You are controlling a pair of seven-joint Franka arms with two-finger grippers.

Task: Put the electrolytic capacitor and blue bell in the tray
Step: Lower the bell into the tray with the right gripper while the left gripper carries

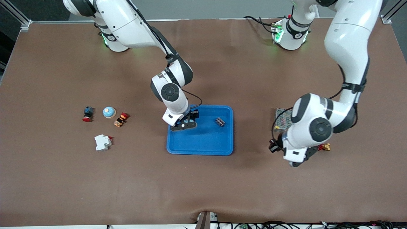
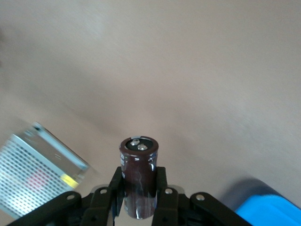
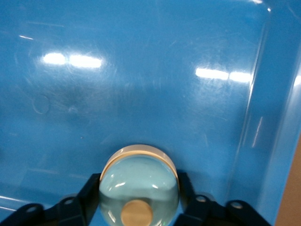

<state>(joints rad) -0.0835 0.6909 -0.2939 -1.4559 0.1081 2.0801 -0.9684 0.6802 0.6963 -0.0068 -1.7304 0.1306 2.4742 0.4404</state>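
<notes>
left gripper (image 2: 139,190): fingers closed tight on the capacitor (image 2: 139,157), one finger on each side of its lower body
capacitor: dark brown can, upright, terminal end sticking up past the fingertips, up in the air over bare brown table (image 1: 286,190)
near left fingers: grey mesh box (image 2: 33,174) on the table off to one side; corner of the tray (image 2: 270,212) off to the other side
right gripper (image 3: 138,190): down inside the tray, fingers (image 3: 89,193) opening around the bell (image 3: 139,186)
bell: pale blue dome with tan knob, tan base ring, sits between the right fingers, on or just above the tray floor, cannot tell which
tray (image 1: 203,148): blue; one rim wall runs close beside the right fingers
small dark part (image 1: 220,121): in the tray, apart from the right fingers, toward the left arm's end
table past the right fingers, right arm's end: second pale blue dome (image 1: 109,112), red button (image 1: 87,114), orange switch (image 1: 120,119), white block (image 1: 102,142)
red and yellow piece (image 1: 326,147): on the table just beside the left gripper
</notes>
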